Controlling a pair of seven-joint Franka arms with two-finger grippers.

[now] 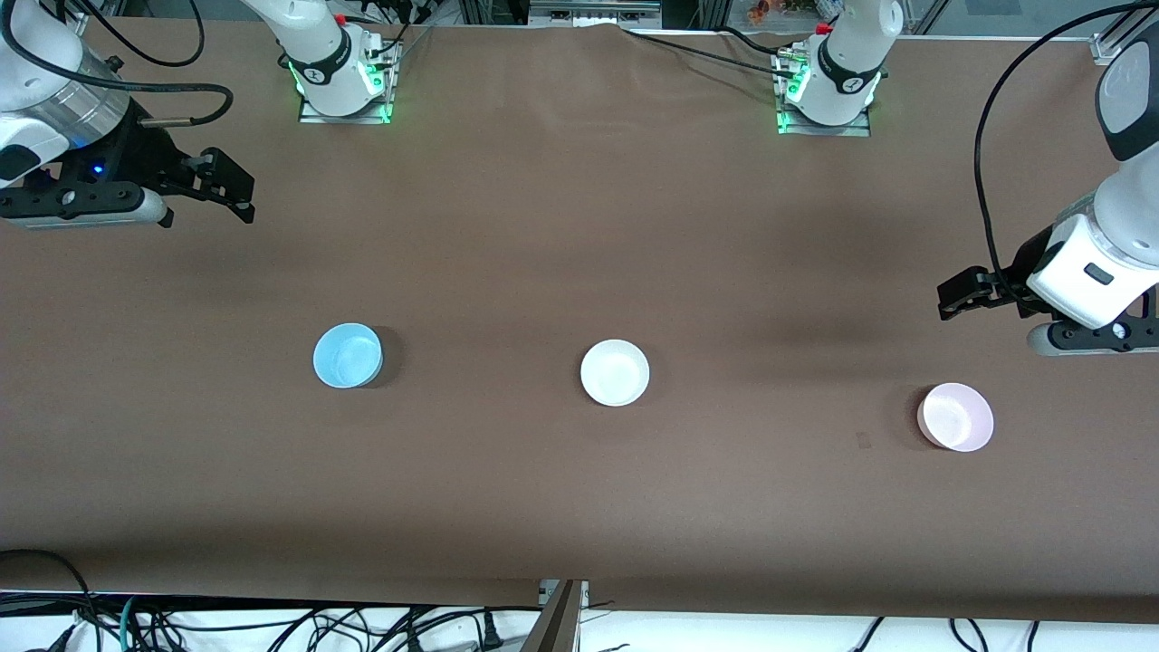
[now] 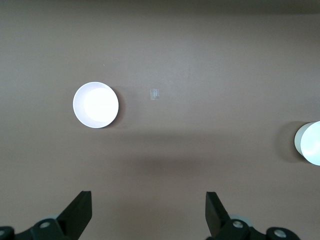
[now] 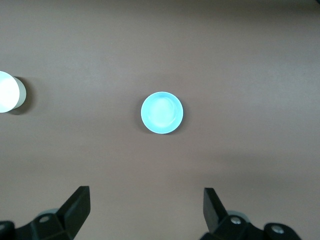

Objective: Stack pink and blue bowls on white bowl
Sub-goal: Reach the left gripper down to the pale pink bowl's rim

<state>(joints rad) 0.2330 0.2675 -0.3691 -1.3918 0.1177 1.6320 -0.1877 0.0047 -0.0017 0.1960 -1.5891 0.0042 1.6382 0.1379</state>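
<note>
Brown table holds three bowls apart — wrist views miss one each — both pincers spread, empty.

Left gripper raised at its own end of the table, fingers spread wide, right gripper likewise, both empty

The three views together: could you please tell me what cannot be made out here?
- White bowl: cut off by the right wrist view's edge; likewise in the left wrist view.
- Pink bowl: washed out by glare in the left wrist view, its colour unreadable.
- Small pale mark on the table: too small to identify.
</note>
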